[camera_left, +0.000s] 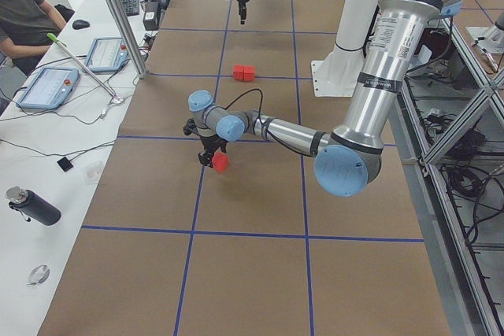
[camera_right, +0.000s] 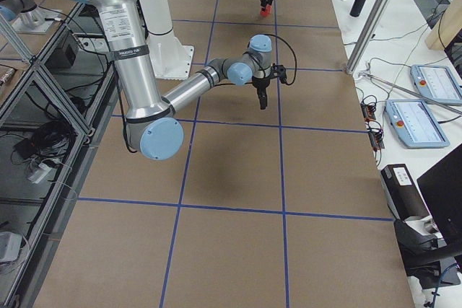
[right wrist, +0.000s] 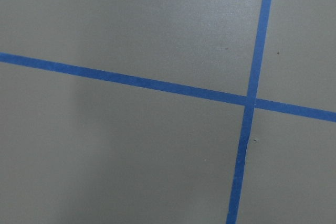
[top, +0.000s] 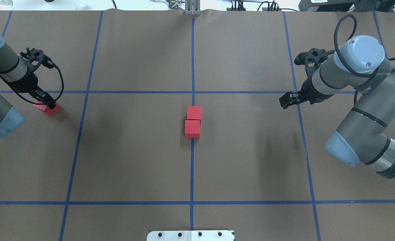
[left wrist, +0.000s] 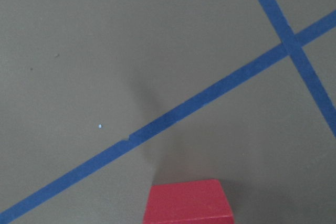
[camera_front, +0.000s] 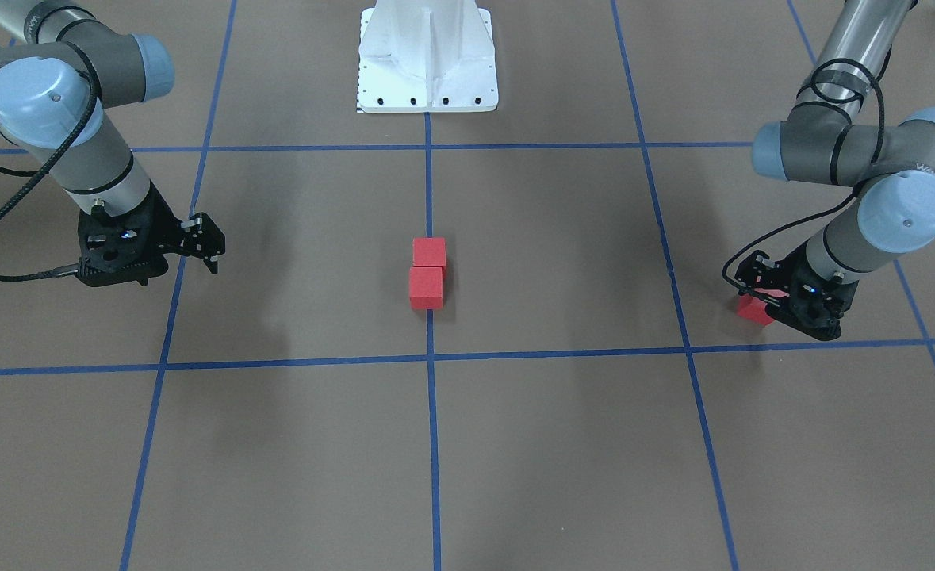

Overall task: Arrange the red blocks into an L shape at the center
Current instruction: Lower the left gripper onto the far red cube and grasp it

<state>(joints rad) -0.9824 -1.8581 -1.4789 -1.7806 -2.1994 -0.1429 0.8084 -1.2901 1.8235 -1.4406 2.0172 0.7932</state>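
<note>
Brown table: red block at left jaws' tips.

Two blocks sit touching at the middle of the tabletop, on the centre line. Seen from the robot's base plate, which lies on that same line at the near edge, the farther block is right behind the nearer block, shifted slightly towards the robot's right. The third block lies well apart, far out on the robot's left, under the left gripper. The right gripper hangs far out on the opposite side, above a line crossing.
</note>
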